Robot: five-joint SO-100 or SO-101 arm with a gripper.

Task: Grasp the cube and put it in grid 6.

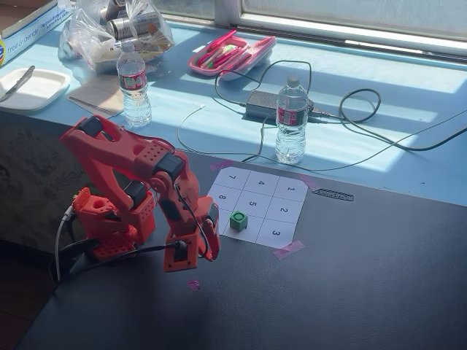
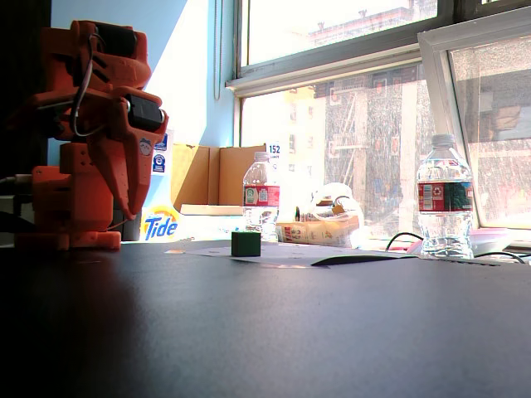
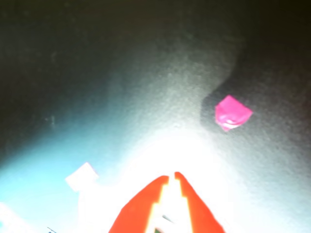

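Green cube (image 1: 238,220) sits on numbered sheet, near row, cell right of 9, left of 3, likely grid 6 though digit hidden; pincer (image 1: 191,257) closed, empty, left of sheet above desk (image 1: 365,277); placement seemingly done.

The small bright green cube (image 1: 238,220) sat on a white paper sheet (image 1: 257,204) printed with black numbers. The arm was orange-red plastic (image 1: 139,191), the tabletop dark grey (image 1: 350,292), and the tape scrap hot pink (image 3: 232,112) at 2 o'clock in the wrist view.
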